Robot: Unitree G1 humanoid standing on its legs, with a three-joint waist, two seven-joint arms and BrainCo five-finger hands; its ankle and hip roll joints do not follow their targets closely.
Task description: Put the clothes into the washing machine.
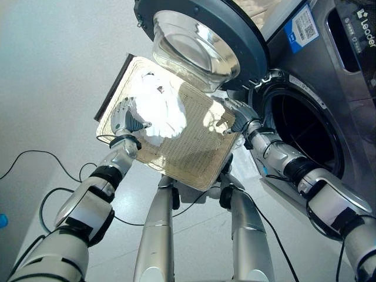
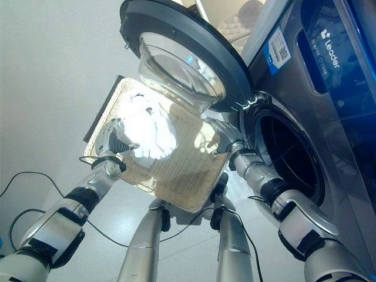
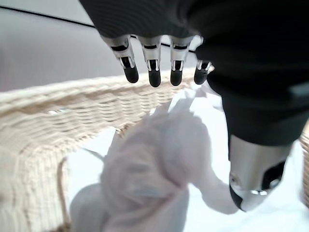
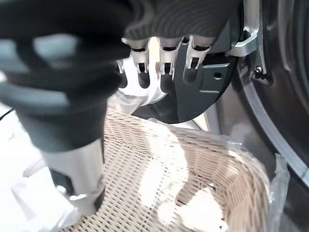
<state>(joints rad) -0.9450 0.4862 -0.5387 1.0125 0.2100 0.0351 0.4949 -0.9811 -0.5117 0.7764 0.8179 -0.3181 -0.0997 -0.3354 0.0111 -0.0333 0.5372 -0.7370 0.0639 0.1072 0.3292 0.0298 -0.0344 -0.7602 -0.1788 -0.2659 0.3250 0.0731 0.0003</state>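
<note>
White clothes [image 1: 158, 111] lie bunched in the wicker basket [image 1: 194, 155], which I see resting beside the washing machine [image 1: 329, 88], just under its open door [image 1: 200, 35]. My left hand [image 1: 124, 117] sits at the basket's left rim right next to the bundle, fingers [image 3: 153, 67] straight and relaxed above the cloth. My right hand [image 1: 238, 114] is at the right rim, fingers [image 4: 164, 67] loosely extended. The cloth looks soft, crumpled and knotted into one lump.
</note>
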